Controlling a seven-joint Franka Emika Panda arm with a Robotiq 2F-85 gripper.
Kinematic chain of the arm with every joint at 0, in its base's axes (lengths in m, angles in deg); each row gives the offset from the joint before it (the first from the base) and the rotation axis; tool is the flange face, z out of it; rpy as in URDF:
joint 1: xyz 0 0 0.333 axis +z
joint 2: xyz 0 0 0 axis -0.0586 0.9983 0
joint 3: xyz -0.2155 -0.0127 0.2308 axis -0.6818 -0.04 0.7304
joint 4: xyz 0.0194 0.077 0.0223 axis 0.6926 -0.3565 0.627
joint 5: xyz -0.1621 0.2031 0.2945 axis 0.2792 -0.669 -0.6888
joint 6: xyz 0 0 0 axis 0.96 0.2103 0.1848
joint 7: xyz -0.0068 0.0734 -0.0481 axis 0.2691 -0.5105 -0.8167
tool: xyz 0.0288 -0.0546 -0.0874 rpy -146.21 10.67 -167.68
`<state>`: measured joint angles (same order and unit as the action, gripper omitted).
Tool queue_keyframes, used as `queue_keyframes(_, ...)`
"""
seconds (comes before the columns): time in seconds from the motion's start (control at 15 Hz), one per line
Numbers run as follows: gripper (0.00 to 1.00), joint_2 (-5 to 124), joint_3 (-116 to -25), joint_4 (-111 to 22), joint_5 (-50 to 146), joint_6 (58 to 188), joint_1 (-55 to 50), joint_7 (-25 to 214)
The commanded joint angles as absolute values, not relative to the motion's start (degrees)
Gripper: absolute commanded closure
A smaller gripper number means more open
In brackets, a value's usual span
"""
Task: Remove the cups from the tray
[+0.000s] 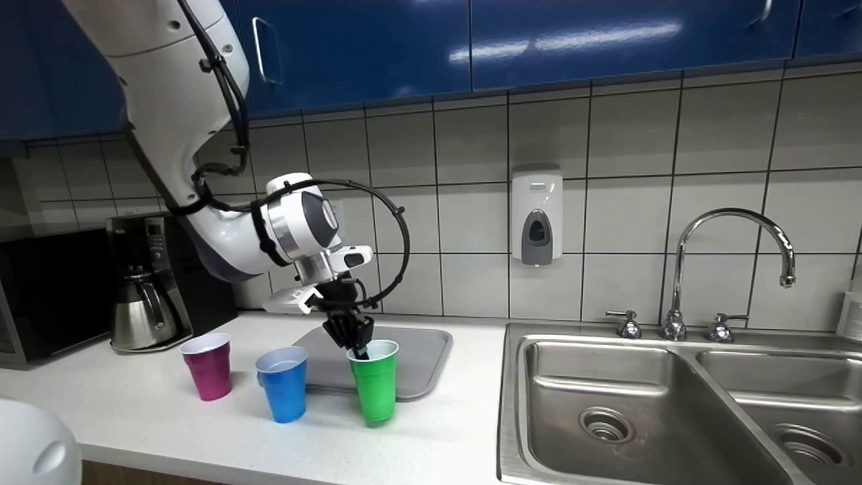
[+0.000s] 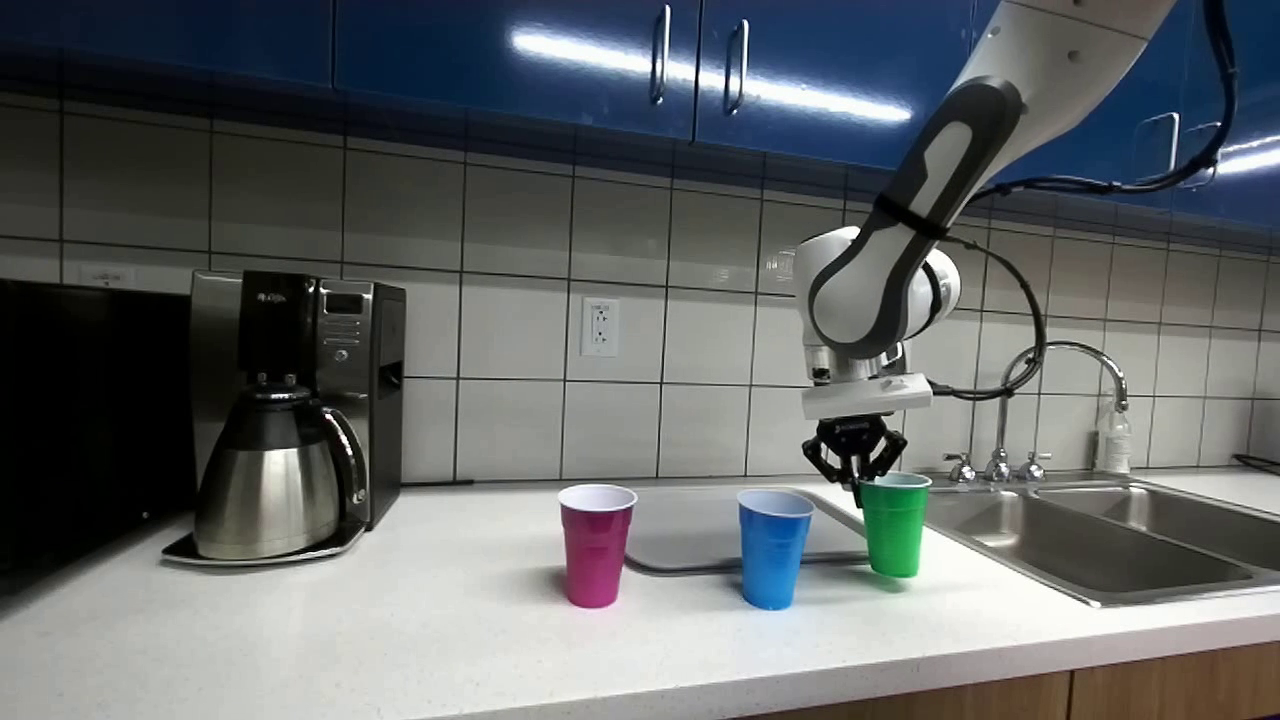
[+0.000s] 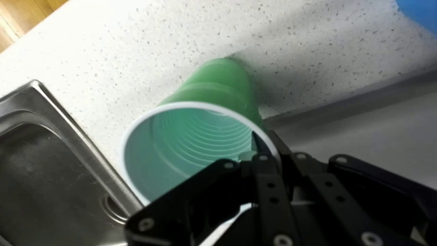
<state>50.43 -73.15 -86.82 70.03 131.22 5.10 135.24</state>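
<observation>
My gripper is shut on the wall of the green cup, with one finger inside the rim and one outside, as the wrist view shows at the fingertips. The green cup is slightly tilted, just in front of the tray; its base is at or barely above the counter, I cannot tell which. The blue cup and the magenta-pink cup stand upright on the counter, off the tray. The light grey tray lies behind the cups, with no cup on it. A corner of the blue cup shows in the wrist view.
A steel double sink with a faucet lies to the right of the green cup. A coffee maker with a steel pot stands at the left. The tiled wall with an outlet and blue cabinets bound the back.
</observation>
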Motion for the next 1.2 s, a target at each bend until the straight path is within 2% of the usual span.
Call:
queue_keyframes(0.0,0.99,48.0,-72.5,-90.2,72.4,134.6,3.3,138.2)
queue_keyframes(0.4,0.99,47.6,-72.8,-92.1,73.2,136.7,2.8,139.5)
queue_keyframes(0.47,0.77,47.5,-72.7,-92.4,73.2,136.7,2.7,139.5)
queue_keyframes(1.13,0.05,45.3,-72.0,-93.4,73.1,135.8,2.4,140.3)
